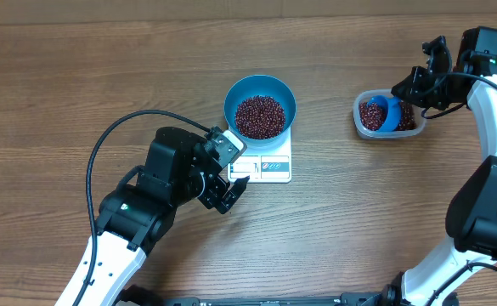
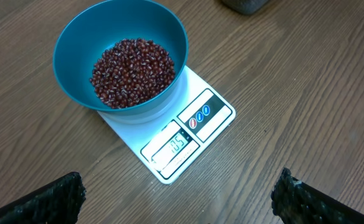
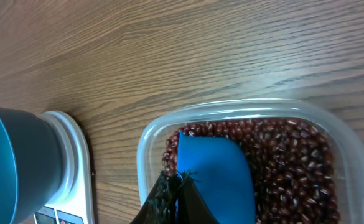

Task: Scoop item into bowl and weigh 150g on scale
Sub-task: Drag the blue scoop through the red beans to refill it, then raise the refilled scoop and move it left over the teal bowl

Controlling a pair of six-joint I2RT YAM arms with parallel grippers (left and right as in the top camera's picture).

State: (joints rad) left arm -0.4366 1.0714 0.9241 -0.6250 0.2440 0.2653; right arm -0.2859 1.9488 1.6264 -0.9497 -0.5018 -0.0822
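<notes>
On scale (image 2: 194, 124), bowl (image 2: 70, 56) of beans (image 2: 132, 71); left tool (image 1: 231, 191) gapes nearby; right tool (image 3: 175, 199) seemingly pinches scoop (image 3: 213, 174) in tub (image 3: 231, 112).

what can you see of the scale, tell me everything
The scale is a small flat white rectangle, plastic by the look, lying on the wooden table. Its front strip has a lit display with three digits, the first a 1 and the last a 5, and a label with one red and two blue marks. The blue bowl of beans stands on its rear half.
</notes>
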